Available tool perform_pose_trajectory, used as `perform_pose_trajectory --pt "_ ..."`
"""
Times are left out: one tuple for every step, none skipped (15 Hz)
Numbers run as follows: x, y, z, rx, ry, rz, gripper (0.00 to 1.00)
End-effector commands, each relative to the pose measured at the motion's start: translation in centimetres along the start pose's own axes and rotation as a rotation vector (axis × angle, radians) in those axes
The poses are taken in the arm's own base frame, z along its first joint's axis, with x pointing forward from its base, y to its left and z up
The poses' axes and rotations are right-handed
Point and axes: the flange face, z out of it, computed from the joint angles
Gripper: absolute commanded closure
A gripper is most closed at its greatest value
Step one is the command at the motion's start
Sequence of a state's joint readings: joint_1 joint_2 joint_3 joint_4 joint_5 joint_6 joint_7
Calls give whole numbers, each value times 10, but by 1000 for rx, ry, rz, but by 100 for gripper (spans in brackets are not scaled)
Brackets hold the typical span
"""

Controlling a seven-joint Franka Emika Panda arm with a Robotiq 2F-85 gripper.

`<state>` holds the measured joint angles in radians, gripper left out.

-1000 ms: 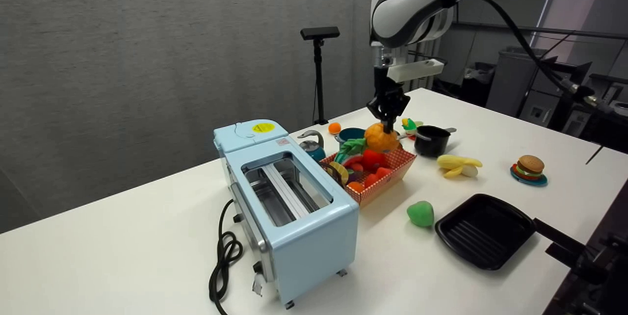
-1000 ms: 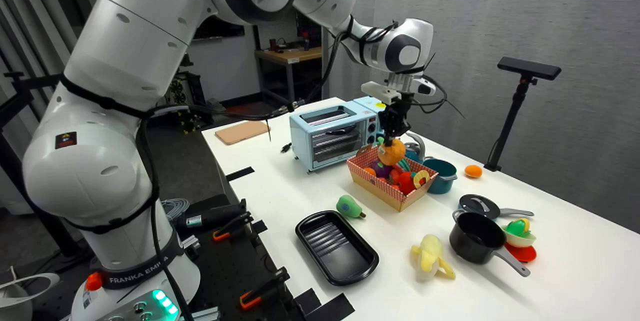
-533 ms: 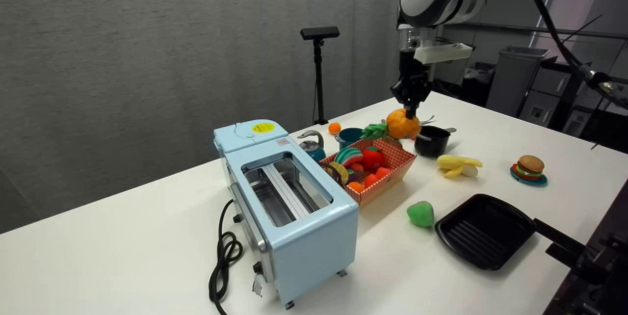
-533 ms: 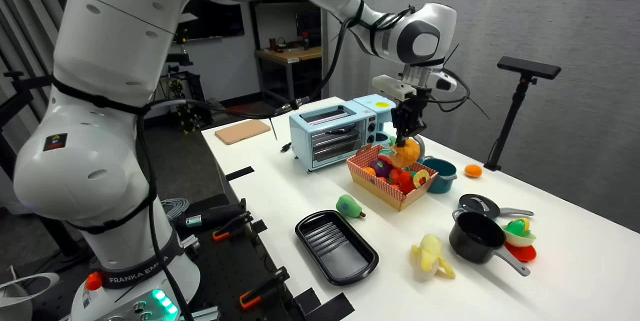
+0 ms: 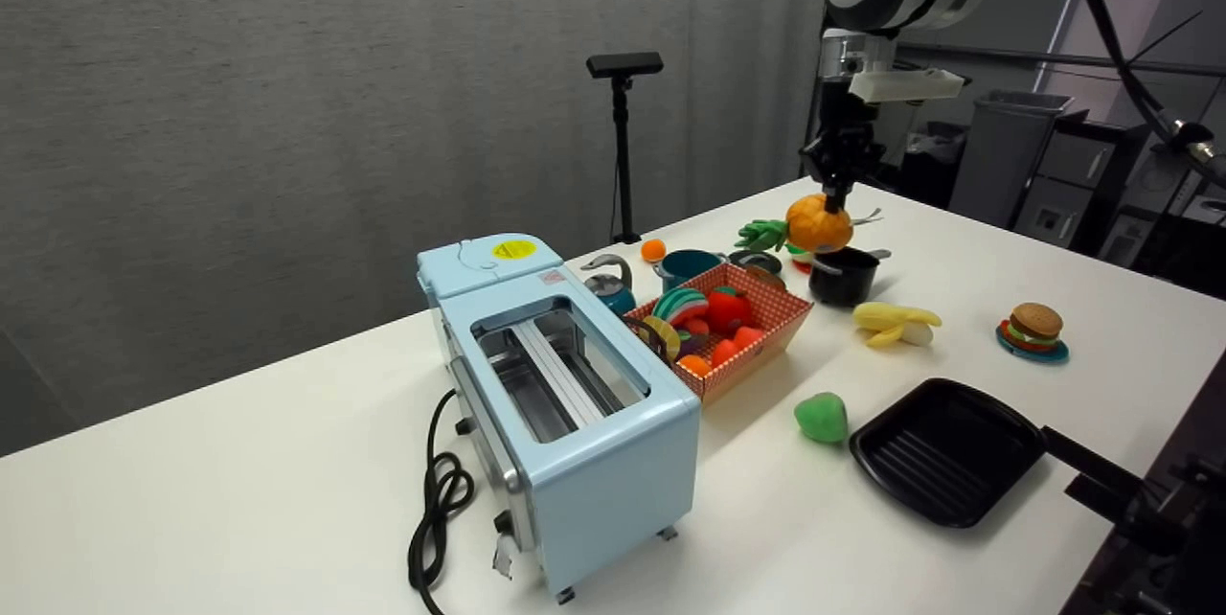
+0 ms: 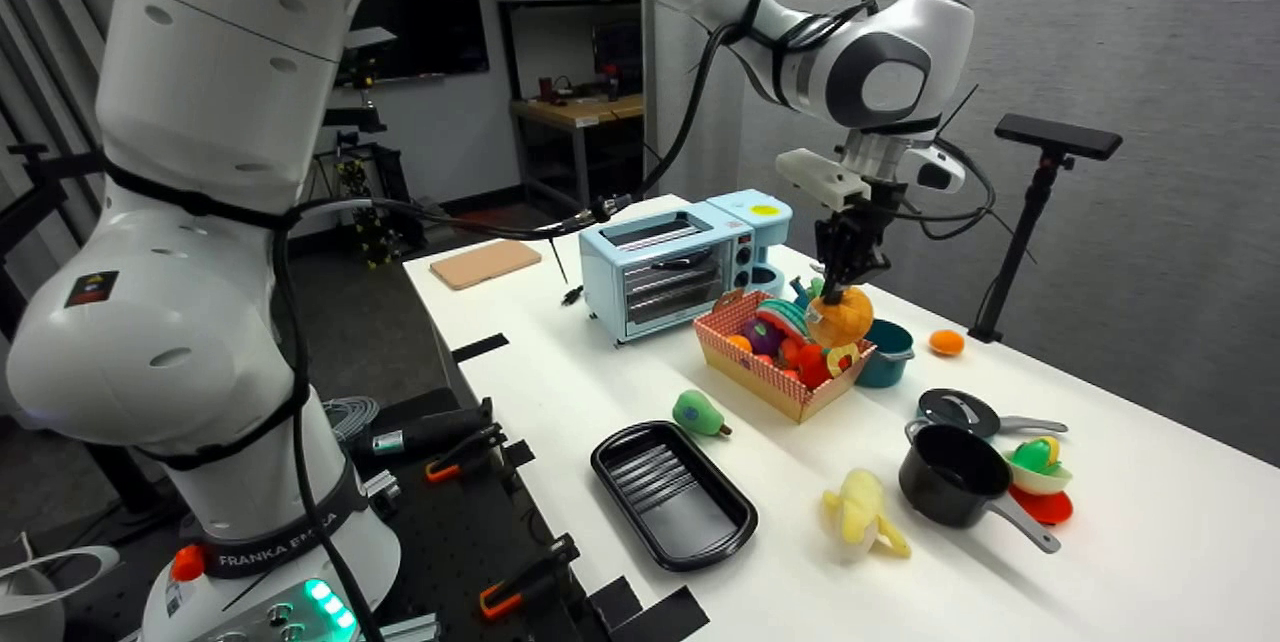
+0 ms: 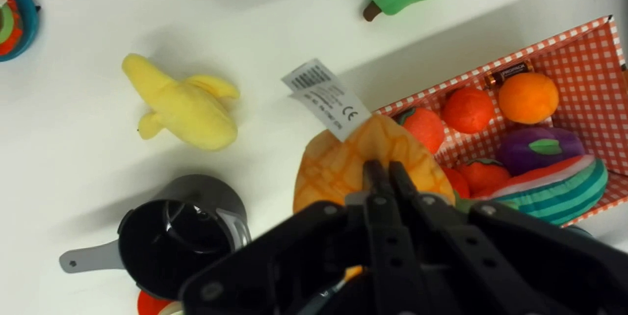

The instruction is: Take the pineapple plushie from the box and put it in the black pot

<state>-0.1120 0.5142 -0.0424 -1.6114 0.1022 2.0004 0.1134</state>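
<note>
My gripper (image 5: pixel 835 197) is shut on the pineapple plushie (image 5: pixel 814 227) and holds it in the air. In the wrist view the fingertips (image 7: pixel 385 165) pinch the plushie's orange body (image 7: pixel 328 168), and a white label sticks out from it. Its green tuft (image 5: pixel 762 235) points sideways in an exterior view. The box (image 6: pixel 750 377), red-checked inside, is full of toy fruit and also shows in the wrist view (image 7: pixel 588 55). The plushie hangs above and beside one end of it. The black pot (image 6: pixel 950 482) stands on the table, apart from the plushie; in the wrist view the pot (image 7: pixel 181 246) lies left of it.
A teal pot (image 6: pixel 880 352) stands by the box. A small lidded pan (image 6: pixel 958 414) and a bowl with toys (image 6: pixel 1040 477) are beside the black pot. A banana (image 6: pixel 858 512), a green toy (image 6: pixel 700 413), a grill pan (image 6: pixel 675 497) and the blue toaster (image 5: pixel 613 471) also stand around.
My gripper has lifted the plushie up out of the box and carried it toward the black pot's side. The box and the other things on the table have not moved.
</note>
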Motion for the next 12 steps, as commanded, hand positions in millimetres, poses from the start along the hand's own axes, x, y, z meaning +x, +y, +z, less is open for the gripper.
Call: perform_pose_trajectory --pt "-2 19 -15 50 -15 20 99" --pt "-1 25 -18 57 -14 29 99" --pt "1 30 -20 65 -13 37 99" --pt "2 35 -22 75 -12 46 99" --pt "4 40 -24 86 -10 56 99" --pt "5 45 -25 96 -10 65 99" --pt "7 51 -28 107 -10 77 99" --pt "8 57 -30 117 -10 87 99" --pt "9 63 -34 127 -7 100 99" --pt "10 68 -36 137 -7 112 99" --pt "11 73 -39 146 -6 122 99" --pt "12 78 -41 154 -2 134 99"
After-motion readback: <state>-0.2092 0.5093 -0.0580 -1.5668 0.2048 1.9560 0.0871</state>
